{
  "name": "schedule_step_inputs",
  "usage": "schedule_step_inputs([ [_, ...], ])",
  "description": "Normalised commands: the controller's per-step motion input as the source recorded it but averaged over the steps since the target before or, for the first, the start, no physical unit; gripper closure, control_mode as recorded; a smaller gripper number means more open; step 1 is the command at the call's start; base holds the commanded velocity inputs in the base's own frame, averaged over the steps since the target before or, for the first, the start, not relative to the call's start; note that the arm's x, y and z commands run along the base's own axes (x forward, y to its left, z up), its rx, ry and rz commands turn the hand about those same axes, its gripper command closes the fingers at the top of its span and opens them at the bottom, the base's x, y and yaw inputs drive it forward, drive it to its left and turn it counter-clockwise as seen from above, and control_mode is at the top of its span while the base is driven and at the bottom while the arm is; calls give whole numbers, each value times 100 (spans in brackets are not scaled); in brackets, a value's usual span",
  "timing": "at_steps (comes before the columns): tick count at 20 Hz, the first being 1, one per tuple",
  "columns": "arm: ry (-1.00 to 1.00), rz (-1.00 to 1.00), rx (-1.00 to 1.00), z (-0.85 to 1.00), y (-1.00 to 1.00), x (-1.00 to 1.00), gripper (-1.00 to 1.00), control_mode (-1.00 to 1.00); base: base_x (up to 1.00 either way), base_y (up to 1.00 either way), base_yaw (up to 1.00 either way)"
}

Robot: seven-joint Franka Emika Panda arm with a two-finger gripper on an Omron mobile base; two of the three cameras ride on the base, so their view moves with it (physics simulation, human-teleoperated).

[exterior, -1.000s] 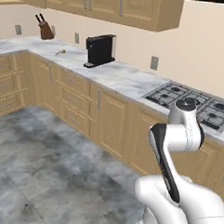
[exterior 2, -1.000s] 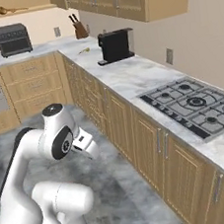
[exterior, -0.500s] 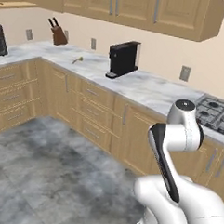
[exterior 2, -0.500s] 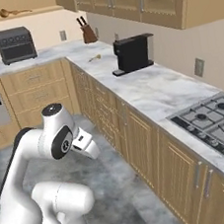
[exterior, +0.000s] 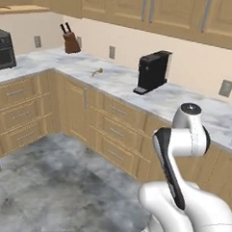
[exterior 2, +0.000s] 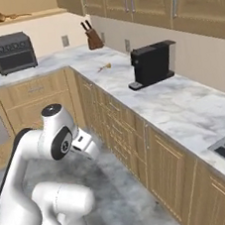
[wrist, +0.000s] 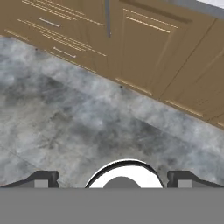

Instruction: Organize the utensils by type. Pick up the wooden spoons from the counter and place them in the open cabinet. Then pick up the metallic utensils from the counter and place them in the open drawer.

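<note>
A kitchen: marble counter (exterior 2: 184, 108) over tan cabinets (exterior: 117, 137), coffee machine (exterior 2: 151, 65), knife block (exterior 2: 93, 38), toaster oven (exterior 2: 12, 52) upper left.

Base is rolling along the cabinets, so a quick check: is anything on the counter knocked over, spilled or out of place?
Nothing stands out. The coffee machine, knife block and toaster oven stand upright on the marble counter; a small gold utensil lies flat.

Small utensil (exterior: 96, 71) on counter (exterior: 115, 81) — left of coffee machine (exterior: 152, 71)

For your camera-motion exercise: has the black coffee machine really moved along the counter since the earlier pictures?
No. The coffee machine stands on the same counter spot beside the wall socket; the camera moved.
</note>
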Motion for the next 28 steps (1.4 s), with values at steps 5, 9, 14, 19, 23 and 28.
schedule_step_inputs([
  [5,0,0,0,0,0,0,-100,100,99,42,-30],
  [9,0,0,0,0,0,0,-100,100,95,47,-36],
  [14,0,0,0,0,0,0,-100,100,93,53,-37],
  [19,0,0,0,0,0,0,-100,100,92,58,-34],
  [23,0,0,0,0,0,0,-100,100,85,57,-43],
  [28,0,0,0,0,0,0,-100,100,77,71,-36],
])
